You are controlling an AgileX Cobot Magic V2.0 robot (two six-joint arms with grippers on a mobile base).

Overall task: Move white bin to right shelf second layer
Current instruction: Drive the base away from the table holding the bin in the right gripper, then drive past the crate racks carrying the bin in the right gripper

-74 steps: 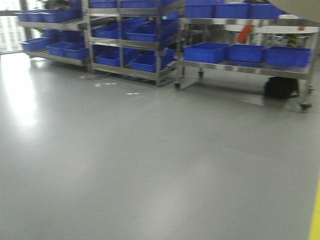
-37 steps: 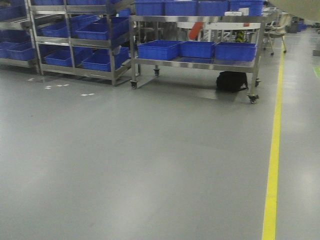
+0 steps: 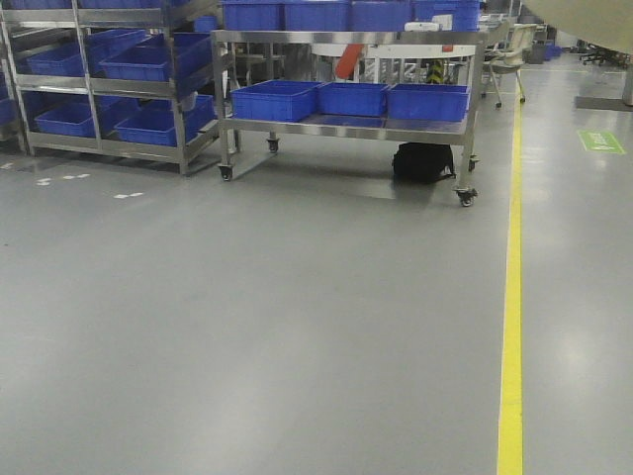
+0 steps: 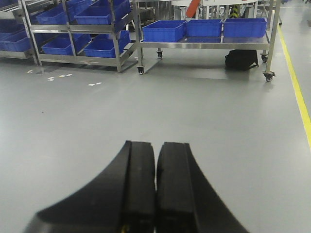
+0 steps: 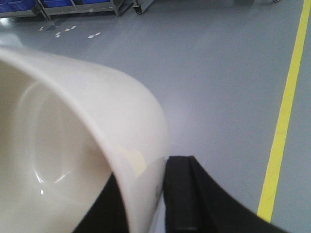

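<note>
The white bin (image 5: 82,126) fills the left of the right wrist view, glossy cream with a rounded rim, held up above the grey floor. My right gripper (image 5: 146,171) is shut on its wall, one black finger (image 5: 181,194) outside and the other inside. A cream edge of the white bin (image 3: 586,16) shows at the top right corner of the front view. My left gripper (image 4: 156,146) is shut with nothing in it, pads pressed together over bare floor. The right shelf second layer is out of view.
Steel racks (image 3: 178,89) with blue crates (image 3: 148,61) stand at the far left. A wheeled steel cart (image 3: 346,127) carries more blue crates (image 3: 273,99), with a black bag (image 3: 423,162) under it. A yellow floor line (image 3: 511,297) runs along the right.
The front view has swung to the right: racks and cart slid left in the picture, and the yellow line and a green floor mark came into view.
</note>
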